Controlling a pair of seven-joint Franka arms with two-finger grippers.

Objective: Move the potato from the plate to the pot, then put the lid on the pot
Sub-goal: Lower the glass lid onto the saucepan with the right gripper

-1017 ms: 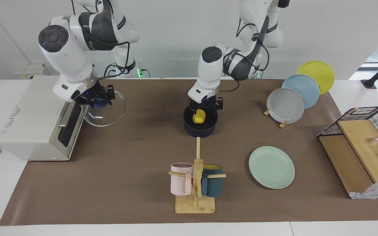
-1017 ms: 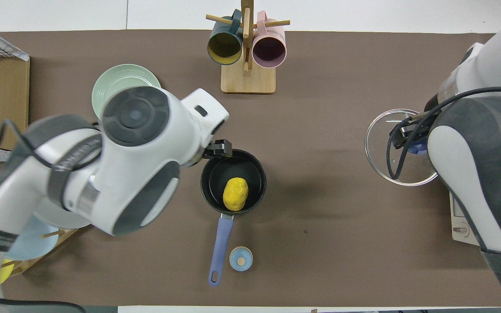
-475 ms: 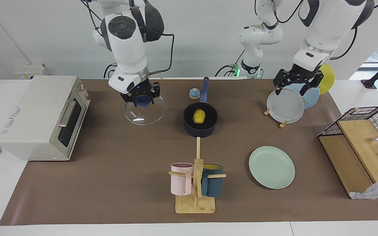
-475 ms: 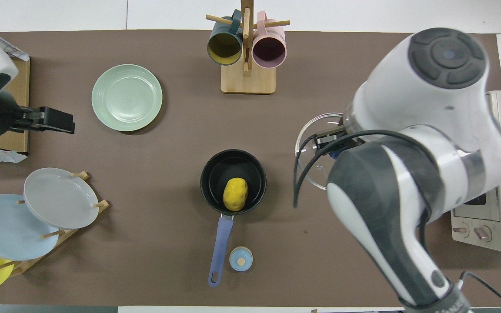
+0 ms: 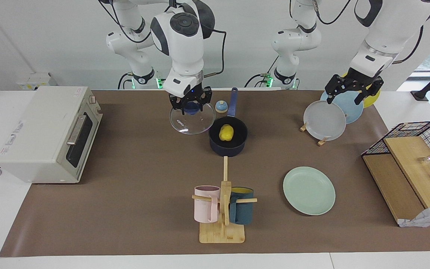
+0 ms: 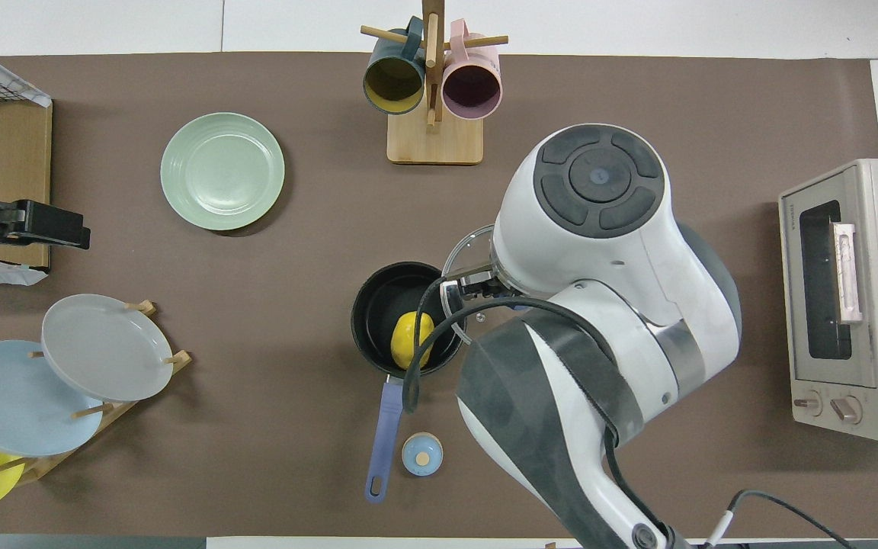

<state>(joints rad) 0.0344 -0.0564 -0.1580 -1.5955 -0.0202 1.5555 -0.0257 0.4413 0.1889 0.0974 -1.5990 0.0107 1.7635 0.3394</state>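
1. Carrying the lid [image 5: 192, 120] by its knob, our right gripper [image 5: 191, 105] has swung from the oven [image 5: 47, 132] end to just beside the pot [image 5: 228, 141]; covering comes next.
2. Left gripper [image 5: 353, 91], fingers wide and holding nothing, has pulled away to over the plate rack [image 5: 322, 129].
3. Potato [image 5: 226, 132] sits in the pot; plate [image 5: 309, 190] on the counter [image 5: 133, 194] holds nothing.

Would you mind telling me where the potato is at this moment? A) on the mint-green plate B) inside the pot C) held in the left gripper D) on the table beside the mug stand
B: the potato lies inside the pot, while the plate is bare and the right gripper holds the lid by its knob just beside the pot.
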